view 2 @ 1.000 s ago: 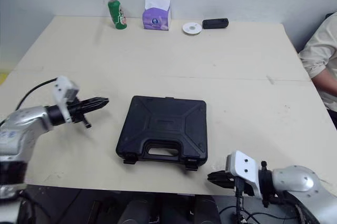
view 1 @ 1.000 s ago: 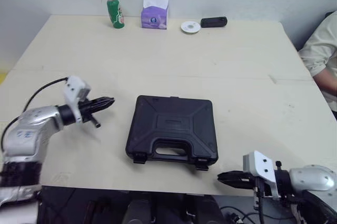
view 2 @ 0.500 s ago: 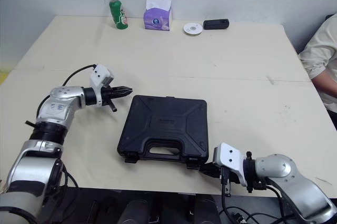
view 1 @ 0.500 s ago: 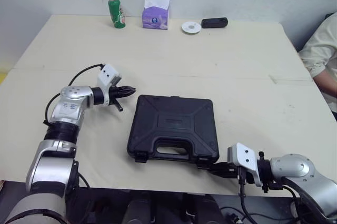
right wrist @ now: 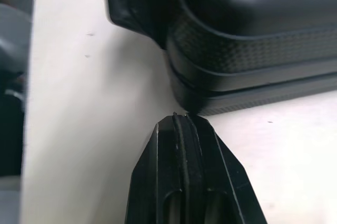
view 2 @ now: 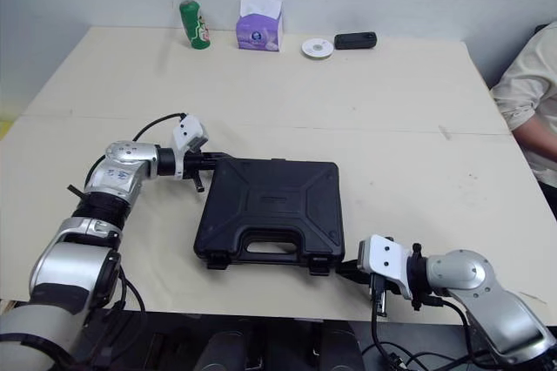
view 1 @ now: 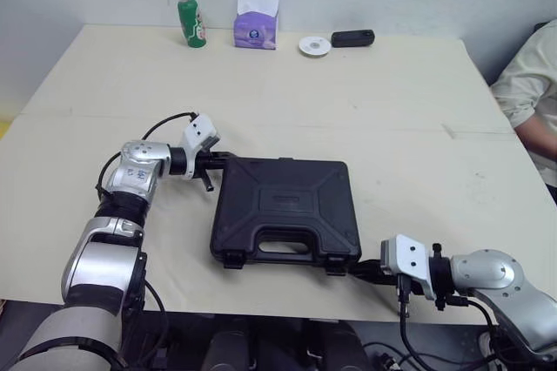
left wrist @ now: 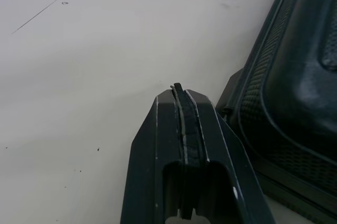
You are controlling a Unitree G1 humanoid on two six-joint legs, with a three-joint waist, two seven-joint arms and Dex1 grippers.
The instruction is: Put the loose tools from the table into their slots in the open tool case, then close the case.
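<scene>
One closed tool case [view 1: 283, 210] on the tabletop [view 1: 392, 110], two claws both pinched together: left claw [view 1: 224, 157] at its far-left corner, right claw [view 1: 359, 272] seemingly touching its near-right corner.

One black tool case [view 1: 283, 212] sits on one table [view 1: 392, 127]. There are also one green bottle [view 1: 191, 22], one purple tissue box [view 1: 256, 24], one white disc [view 1: 313, 45] and one small black device [view 1: 352, 37].
</scene>
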